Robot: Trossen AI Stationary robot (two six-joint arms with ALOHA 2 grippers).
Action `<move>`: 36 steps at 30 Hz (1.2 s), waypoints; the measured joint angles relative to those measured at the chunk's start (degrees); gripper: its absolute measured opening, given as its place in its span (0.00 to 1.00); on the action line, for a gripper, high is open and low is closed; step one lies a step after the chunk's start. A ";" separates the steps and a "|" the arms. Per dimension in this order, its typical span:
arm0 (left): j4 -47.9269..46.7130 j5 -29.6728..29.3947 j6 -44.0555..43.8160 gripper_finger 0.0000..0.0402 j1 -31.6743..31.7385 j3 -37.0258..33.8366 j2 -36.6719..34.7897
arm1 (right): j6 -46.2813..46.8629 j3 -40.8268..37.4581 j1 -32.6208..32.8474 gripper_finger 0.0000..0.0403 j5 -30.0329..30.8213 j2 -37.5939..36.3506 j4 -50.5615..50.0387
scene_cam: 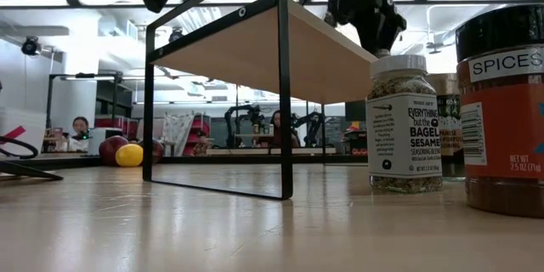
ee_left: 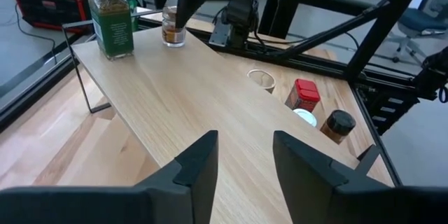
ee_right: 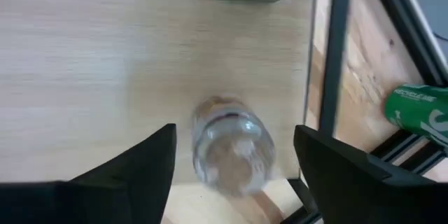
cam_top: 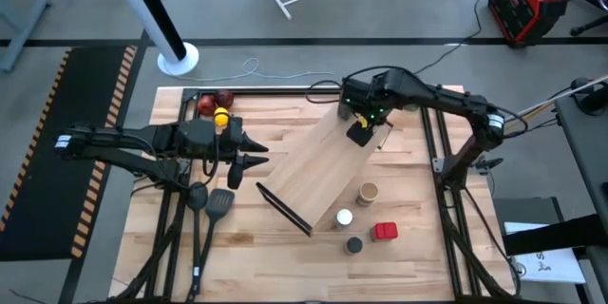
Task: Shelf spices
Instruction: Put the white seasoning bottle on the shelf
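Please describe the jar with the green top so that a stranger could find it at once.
Find the shelf, the slanted light-wood board. At its far end stand two jars. The green-topped jar is the taller, nearer the corner; its neighbour, the small clear jar, sits under the right claw.

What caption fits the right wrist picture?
Open right gripper above a small clear jar standing on the shelf.

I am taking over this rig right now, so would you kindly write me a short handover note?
Right gripper: open, above the small silvery-topped jar standing on the shelf.
Left gripper: partly open, empty, facing the shelf.
Done: green-topped jar and the small jar are on the shelf.
Left: tan-topped jar, white-topped jar, black-topped jar and red-topped jar stand on the table by the shelf.
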 joint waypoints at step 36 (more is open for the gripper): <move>6.42 -0.02 2.68 0.31 -0.74 0.38 5.93 | 28.27 -1.22 42.19 0.69 14.68 -10.58 -3.89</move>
